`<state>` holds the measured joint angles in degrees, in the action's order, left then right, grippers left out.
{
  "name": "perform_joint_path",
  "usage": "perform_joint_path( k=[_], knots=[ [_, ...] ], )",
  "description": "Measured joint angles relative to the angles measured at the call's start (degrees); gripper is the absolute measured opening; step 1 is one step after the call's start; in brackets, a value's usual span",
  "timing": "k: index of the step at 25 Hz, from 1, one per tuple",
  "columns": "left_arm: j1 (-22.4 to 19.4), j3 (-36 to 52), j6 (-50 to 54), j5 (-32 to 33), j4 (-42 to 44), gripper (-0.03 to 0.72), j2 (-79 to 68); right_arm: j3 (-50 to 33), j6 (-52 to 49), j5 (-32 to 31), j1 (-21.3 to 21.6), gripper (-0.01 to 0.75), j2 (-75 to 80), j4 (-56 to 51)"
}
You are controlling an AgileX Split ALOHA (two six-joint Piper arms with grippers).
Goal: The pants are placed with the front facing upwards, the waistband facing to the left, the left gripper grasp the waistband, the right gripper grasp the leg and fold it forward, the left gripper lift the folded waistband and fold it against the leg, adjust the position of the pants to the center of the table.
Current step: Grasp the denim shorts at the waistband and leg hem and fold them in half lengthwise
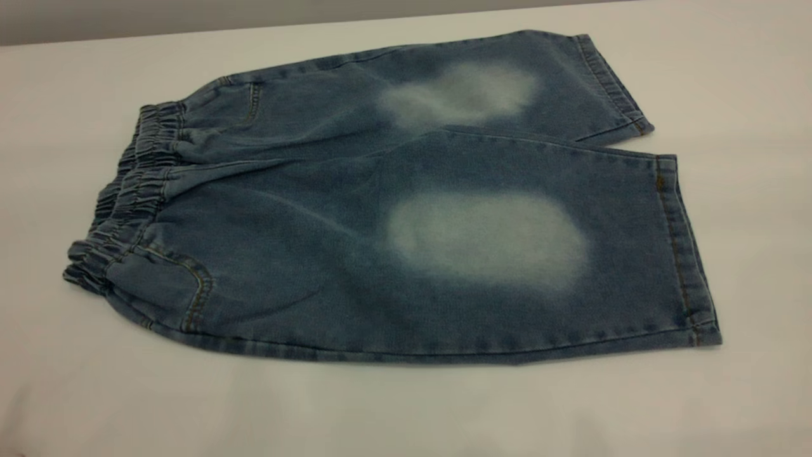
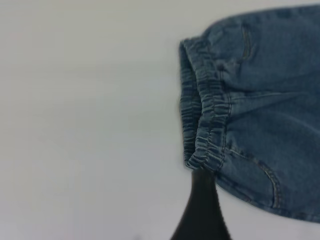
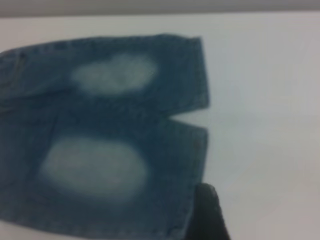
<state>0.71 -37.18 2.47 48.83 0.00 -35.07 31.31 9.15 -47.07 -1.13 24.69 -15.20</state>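
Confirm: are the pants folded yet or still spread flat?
Spread flat: the pants show both legs side by side on the table, waistband unfolded.

You're at a bare lab-style test bench: plain white table (image 1: pixel 127 393) filling the view, blank grey wall (image 1: pixel 190 16) behind it, only denim pants (image 1: pixel 330 254) laid out. No household clutter visible.

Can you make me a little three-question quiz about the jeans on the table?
1. True or false: the pants lie flat and unfolded on the table.
2. Which end holds the waistband in the exterior view: A left, B right?
3. Fill in: each leg shows one pale faded ____.

Key:
1. True.
2. A.
3. Patch. Near the waistband sits the left gripper; the right gripper is by the near leg's hem.
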Motion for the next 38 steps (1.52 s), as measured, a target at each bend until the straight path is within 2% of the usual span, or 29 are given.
perform_joint_path(
  k=[6, 10, 14, 23, 28, 32, 38],
  knots=[
    [-0.3, -3.1, 0.0, -5.1, 3.5, 0.504, -16.2, 0.0, 4.4, 2.2, 0.0, 0.431, 12.4, -8.7],
    [-3.6, -3.1, 3.6, -6.0, 4.6, 0.503, -25.2, 0.0, 7.0, 4.2, 0.0, 0.431, 19.7, -14.0],
    [-8.1, -3.1, 5.8, -8.2, 1.4, 0.496, -32.8, 0.0, 9.8, 4.7, 0.0, 0.431, 26.1, -17.7],
    [-13.2, -3.1, -4.8, -11.3, -11.5, 0.488, -47.6, 0.0, 16.4, 8.7, 0.0, 0.431, 37.7, -24.5],
    [-18.6, -3.1, -12.7, -11.3, -20.0, 0.488, -55.4, 0.0, 22.3, 9.5, 0.0, 0.431, 42.4, -30.0],
    [-21.6, -3.1, -24.1, -9.1, -32.0, 0.488, -60.7, 0.0, 25.4, 11.5, 0.0, 0.431, 44.5, -33.4],
    [-22.3, -3.1, -40.0, -8.9, -49.8, 0.488, -67.7, 0.0, 26.0, 11.6, 0.0, 0.431, 45.3, -34.6]
  ],
)
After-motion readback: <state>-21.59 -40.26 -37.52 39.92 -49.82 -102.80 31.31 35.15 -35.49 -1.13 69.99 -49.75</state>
